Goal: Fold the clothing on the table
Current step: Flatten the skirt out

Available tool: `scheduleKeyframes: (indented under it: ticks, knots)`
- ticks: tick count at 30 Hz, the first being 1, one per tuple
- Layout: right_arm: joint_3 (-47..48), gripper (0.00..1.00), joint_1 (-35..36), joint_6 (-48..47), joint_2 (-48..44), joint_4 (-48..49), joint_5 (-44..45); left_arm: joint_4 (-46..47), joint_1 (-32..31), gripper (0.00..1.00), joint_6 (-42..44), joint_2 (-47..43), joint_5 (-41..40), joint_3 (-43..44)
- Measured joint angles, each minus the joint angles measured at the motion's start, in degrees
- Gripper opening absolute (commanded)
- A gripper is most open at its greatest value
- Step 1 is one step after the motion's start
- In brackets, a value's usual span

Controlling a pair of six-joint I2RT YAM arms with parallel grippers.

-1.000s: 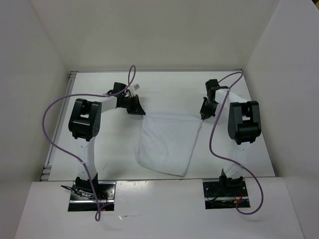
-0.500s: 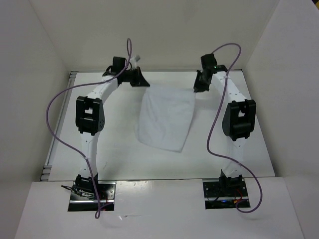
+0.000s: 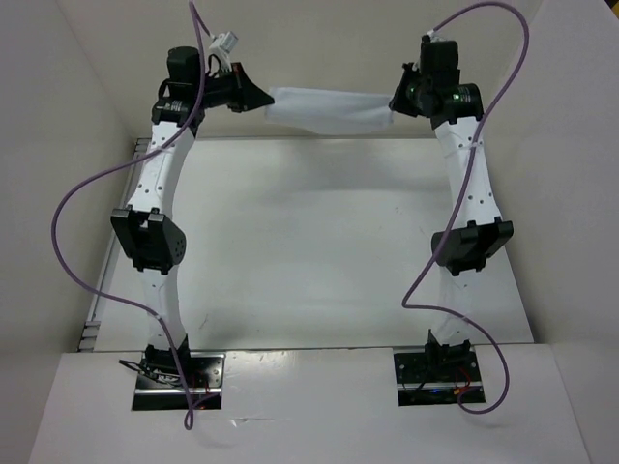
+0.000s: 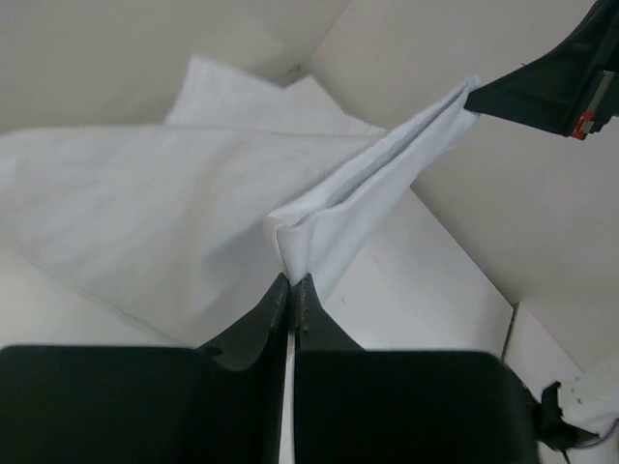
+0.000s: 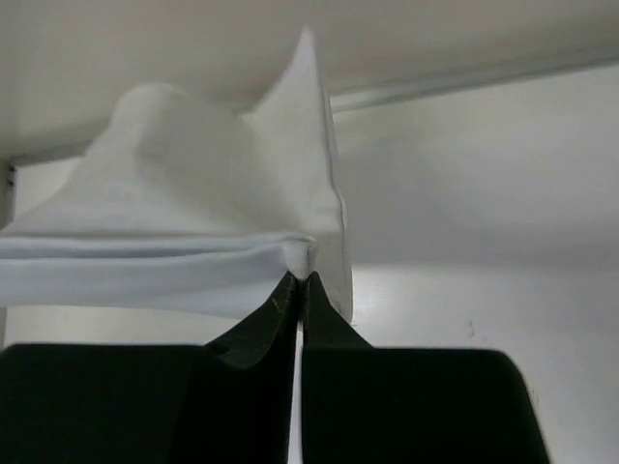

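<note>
The white clothing hangs in the air, stretched as a band between both grippers near the back wall, high above the table. My left gripper is shut on its left corner, and my right gripper is shut on its right corner. In the left wrist view the clothing runs from my pinching left gripper up to the other gripper's black fingers. The right wrist view shows the clothing bunched at my shut right gripper, part of it rising above the fingertips.
White upright walls close in the table on the left, back and right. A metal edge strip runs along the table's left side. Purple cables loop off both arms. The arm bases sit at the near edge.
Both arms have risen and reached toward the back, lifting the clothing off the table. It went from lying flat to hanging stretched between the grippers.
</note>
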Motion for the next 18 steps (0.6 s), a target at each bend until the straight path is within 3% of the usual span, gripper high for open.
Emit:
scheduleKeyframes:
  ticks: [7, 11, 14, 18]
  knots:
    - [-30.36, 0.01, 0.98, -0.02, -7.45, -1.97, -1.25, -6.4, 0.61, 0.02, 1.9, -10.32, -0.55, -31.15]
    - [-46.6, 0.01, 2.62, 0.02, -17.55, -4.22, -3.63, -11.78, 0.74, 0.02, 3.96, -22.18, 1.55, -53.33]
    - [-51.84, 0.02, 4.92, -0.07, -29.75, -6.71, -5.35, -16.26, 0.83, 0.02, 6.4, -35.8, 5.05, -60.65]
    - [-51.93, 0.03, 5.73, -0.26, -45.03, -7.28, -8.0, -17.77, 1.22, 0.04, 8.07, -53.11, 10.32, -59.87]
